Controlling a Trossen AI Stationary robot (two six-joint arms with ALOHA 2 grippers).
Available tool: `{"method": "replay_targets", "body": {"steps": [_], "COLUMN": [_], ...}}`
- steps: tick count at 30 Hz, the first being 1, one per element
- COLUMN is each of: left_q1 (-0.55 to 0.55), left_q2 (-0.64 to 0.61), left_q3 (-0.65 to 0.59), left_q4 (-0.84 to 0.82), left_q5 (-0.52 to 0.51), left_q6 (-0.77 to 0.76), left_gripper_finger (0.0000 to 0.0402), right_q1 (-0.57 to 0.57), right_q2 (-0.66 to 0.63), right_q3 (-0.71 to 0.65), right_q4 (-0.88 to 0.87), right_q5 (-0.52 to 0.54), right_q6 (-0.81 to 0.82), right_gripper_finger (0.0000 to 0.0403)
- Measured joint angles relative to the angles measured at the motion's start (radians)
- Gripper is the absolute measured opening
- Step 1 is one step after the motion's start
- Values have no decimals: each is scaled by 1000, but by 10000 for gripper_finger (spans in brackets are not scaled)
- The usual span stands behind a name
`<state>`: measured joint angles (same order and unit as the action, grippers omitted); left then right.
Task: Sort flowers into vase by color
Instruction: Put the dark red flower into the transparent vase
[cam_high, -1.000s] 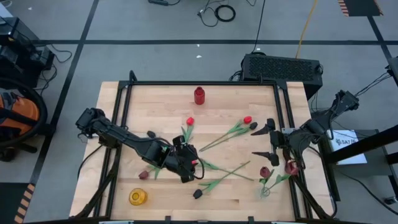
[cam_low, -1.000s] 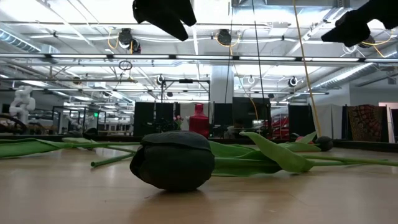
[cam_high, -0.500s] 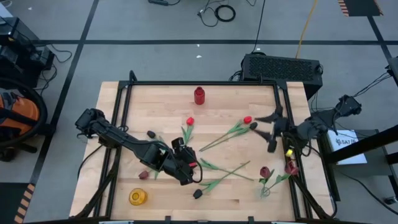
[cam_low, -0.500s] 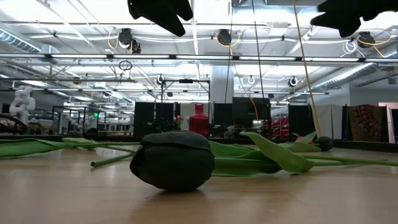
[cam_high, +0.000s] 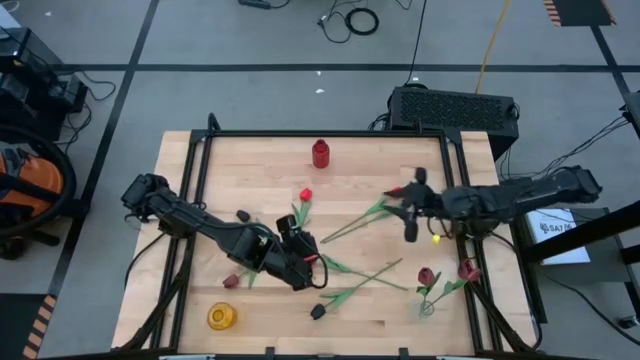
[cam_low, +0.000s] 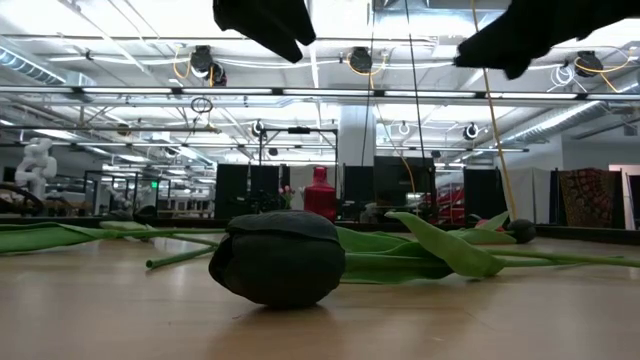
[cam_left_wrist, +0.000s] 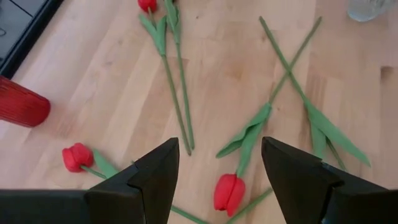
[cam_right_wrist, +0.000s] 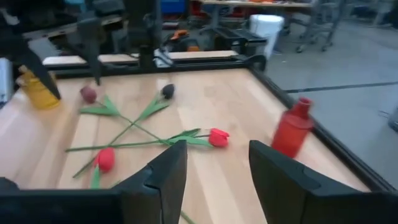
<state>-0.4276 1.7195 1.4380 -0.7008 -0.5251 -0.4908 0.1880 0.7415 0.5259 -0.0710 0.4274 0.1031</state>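
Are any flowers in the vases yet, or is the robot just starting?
Yes, two. The red vase and yellow vase look empty, and every tulip in view lies on the table except two dark red ones in the clear vase. The left gripper and right gripper hover open, holding nothing. Part of the sorting is done.

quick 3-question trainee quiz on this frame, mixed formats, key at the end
1. True or false: the left gripper is shut on a tulip stem.
2. In the low view, the vase standing far behind the flowers is: A) yellow B) red C) clear
3. Fill in: the flower head lying closest to the low camera is ___ in colour.

Key:
1. False. Its jaws are open with nothing between them.
2. B
3. black
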Motion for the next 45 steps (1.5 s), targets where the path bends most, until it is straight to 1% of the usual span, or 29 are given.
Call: {"method": "replay_targets", "body": {"steps": [3,6,9,12,16,20,24,29,33,41,45], "left_q1": [2,-2,-14,-33,-65,-94,-98,-74,-83,-153,-181], "left_q2": [0,0,0,0,0,0,0,0,1,1,1], "left_q3": [0,0,0,0,-1,-34,-98,-202,-251,-313,-366], "left_q4": [-2,-34,-105,-203,-316,-367,-362,-357,-343,-322,-243], "left_q5": [0,-1,-36,-57,-86,-108,-104,-31,32,53,52], "left_q6": [0,-8,-66,-147,-275,-387,-421,-477,-510,-581,-576], "left_gripper_finger": [235,235,235,235,235,235,235,235,235,235,233], "right_q1": [-89,-158,-205,-238,-267,-275,-275,-275,-274,-274,-274], "right_q2": [81,156,221,279,353,414,450,452,448,448,448], "right_q3": [0,0,0,0,0,0,0,0,0,0,0], "right_q4": [91,196,285,345,394,426,448,447,431,425,425], "right_q5": [-173,-310,-419,-487,-512,-512,-512,-512,-507,-506,-506], "right_q6": [-29,-37,-40,-40,-41,-69,-96,-96,-90,-67,-72], "right_gripper_finger": [164,164,164,164,164,164,164,164,164,164,164]}}
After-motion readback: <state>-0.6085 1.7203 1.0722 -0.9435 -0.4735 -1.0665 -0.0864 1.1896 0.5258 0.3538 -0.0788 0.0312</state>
